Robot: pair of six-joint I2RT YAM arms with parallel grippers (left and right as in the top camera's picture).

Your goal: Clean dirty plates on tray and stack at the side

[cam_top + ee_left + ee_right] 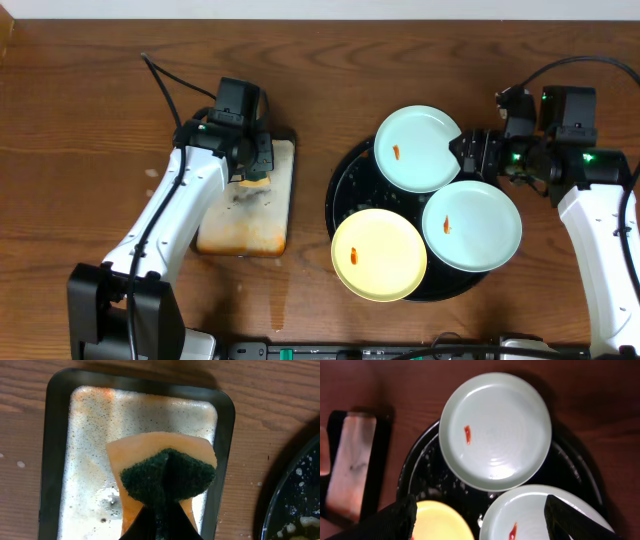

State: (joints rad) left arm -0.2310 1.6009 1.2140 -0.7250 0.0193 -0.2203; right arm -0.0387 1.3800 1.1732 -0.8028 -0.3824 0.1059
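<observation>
Three plates lie on the round black tray (345, 185): a mint-blue plate (417, 148) at the back, a mint-blue plate (471, 226) at the right, a pale yellow plate (379, 254) at the front. Each has a small orange smear. My left gripper (256, 172) is shut on a green-and-orange sponge (167, 476) and holds it over the metal pan (245, 205). My right gripper (478, 152) is open and empty, beside the back plate's right rim. In the right wrist view its fingers (482, 517) straddle the tray above the back plate (496, 430), right plate (540, 515) and yellow plate (442, 522).
The rust-stained rectangular pan (145, 420) sits left of the tray on brown wood tabletop (90, 120). The tray's wet rim (295, 495) shows at the right of the left wrist view. Cables run along the front and right edges.
</observation>
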